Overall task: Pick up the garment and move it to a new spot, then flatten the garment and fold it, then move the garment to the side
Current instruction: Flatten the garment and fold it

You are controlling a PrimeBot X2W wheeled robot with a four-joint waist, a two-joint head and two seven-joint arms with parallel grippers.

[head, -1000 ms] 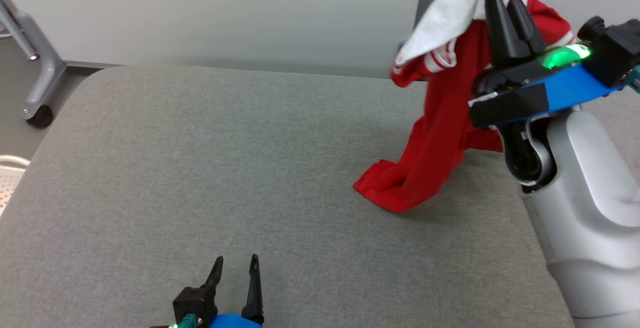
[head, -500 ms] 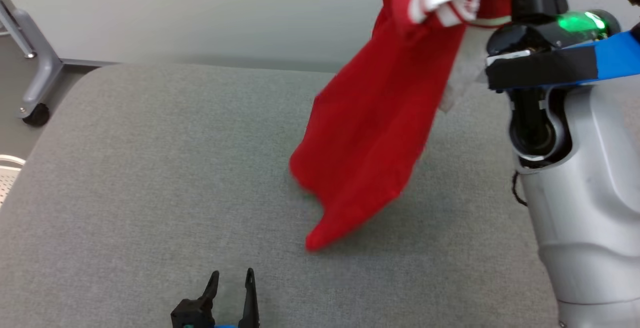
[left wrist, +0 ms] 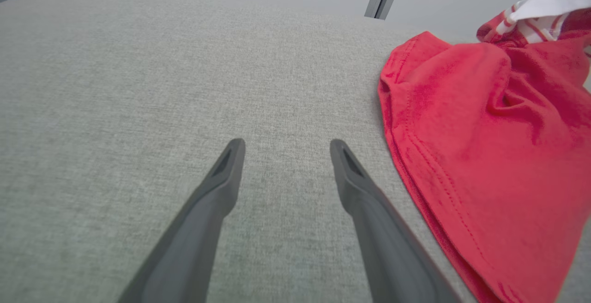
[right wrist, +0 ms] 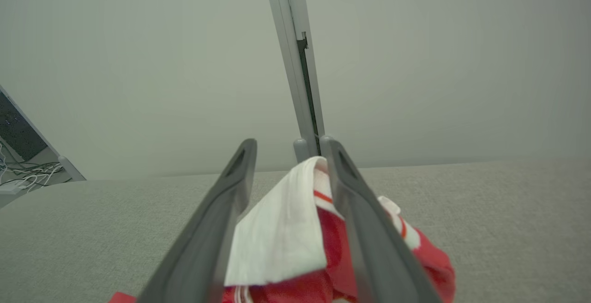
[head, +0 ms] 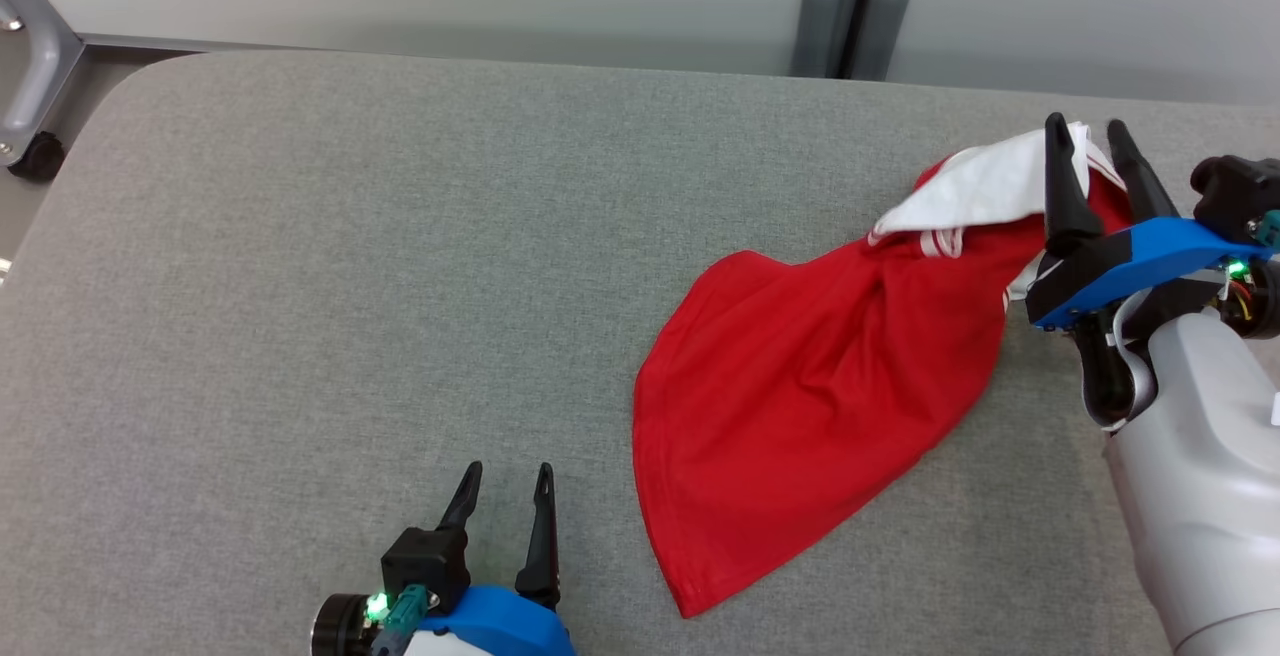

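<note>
A grey fabric-covered surface [head: 300,286] spreads across the scene, backed on the far side by a pale wall. The garment [head: 800,406], red with a white, red-striped part [head: 985,196] at its far right end, lies on the right half of the surface. It runs slantwise from a bunched far right end down to a pointed near tip toward the middle, creased rather than flat. The right arm's pale forearm [head: 1200,456] comes in from the near right. The right claw [head: 1085,126] stands at the garment's bunched end with its fingers apart. The white cloth lies between them without being pinched, though it may touch one finger. The left claw [head: 508,471] hangs at the near edge, just left of the garment's tip and apart from it, spread wide and holding nothing. Two grey posts [head: 850,16] stand behind the far edge, and a black caster [head: 35,151] sits at the far left.
</note>
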